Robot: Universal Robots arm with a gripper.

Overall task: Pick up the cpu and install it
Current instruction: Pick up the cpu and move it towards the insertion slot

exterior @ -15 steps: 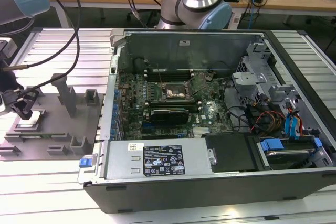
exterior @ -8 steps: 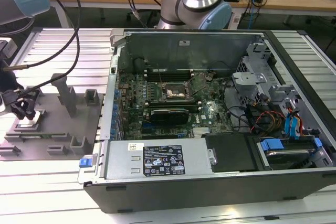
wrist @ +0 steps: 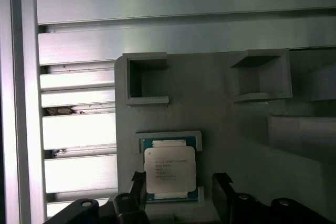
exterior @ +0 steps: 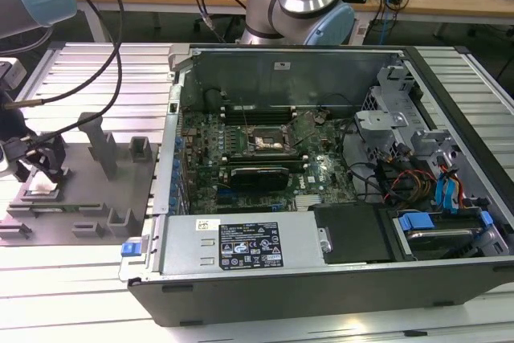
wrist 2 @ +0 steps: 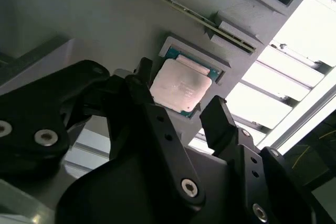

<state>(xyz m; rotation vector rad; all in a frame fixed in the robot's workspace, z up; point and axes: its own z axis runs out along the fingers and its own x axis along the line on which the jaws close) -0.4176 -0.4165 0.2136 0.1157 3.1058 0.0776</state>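
Jaws spread wide, straddling the cpu (wrist: 169, 169) seated in a recess of the grey holder (wrist: 210, 108), apparently not touching it.

Small square cpu (wrist: 169, 167) had a matt silvery metal top; grey holder tray (wrist: 220, 114) was matt plastic; ribbed worktop (wrist: 157, 3) was smooth, glossy metal.

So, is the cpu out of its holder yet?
No, in: the cpu lies flat in the grey holder's recess, the open gripper straddling it.
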